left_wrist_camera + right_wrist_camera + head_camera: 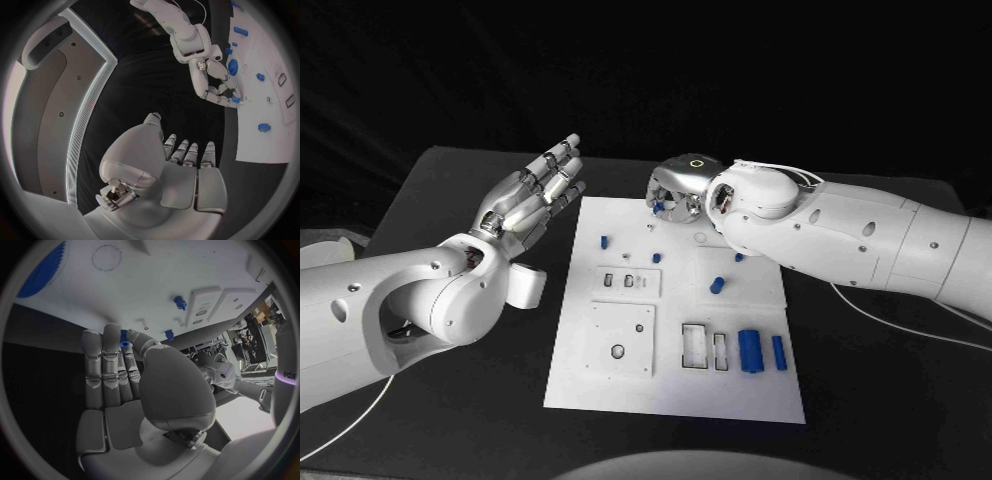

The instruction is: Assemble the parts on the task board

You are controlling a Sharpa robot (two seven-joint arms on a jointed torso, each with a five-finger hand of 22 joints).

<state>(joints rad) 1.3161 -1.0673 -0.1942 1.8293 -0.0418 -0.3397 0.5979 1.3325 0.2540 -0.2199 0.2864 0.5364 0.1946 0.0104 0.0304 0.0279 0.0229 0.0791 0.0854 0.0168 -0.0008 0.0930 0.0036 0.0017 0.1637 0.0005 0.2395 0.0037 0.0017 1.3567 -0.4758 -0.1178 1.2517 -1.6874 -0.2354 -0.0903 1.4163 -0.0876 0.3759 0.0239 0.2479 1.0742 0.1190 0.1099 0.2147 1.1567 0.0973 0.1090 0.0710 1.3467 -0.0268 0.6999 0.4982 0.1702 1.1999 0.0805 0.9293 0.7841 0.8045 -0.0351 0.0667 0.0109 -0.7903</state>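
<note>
Black table (pixel 459 180) bears the unlabelled task board (pixel 733 395); left hand (pixel 531 200) spread empty, right hand (pixel 678 190) pinching a blue part (pixel 125 343).

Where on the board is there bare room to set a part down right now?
The task board is bare along its near edge, below the square plate and the two blue blocks. The far end is crowded: the right hand pinches a small blue part there, among blue pegs.

A small blue part (pixel 125 343) is pinched at the fingertips (pixel 111 332) of the right hand (pixel 134 385), at the edge of the white task board (pixel 162 275). Several more blue parts (pixel 180 302) are seen on the board, and a blue toothed wheel (pixel 42 271) lies near its edge.
</note>
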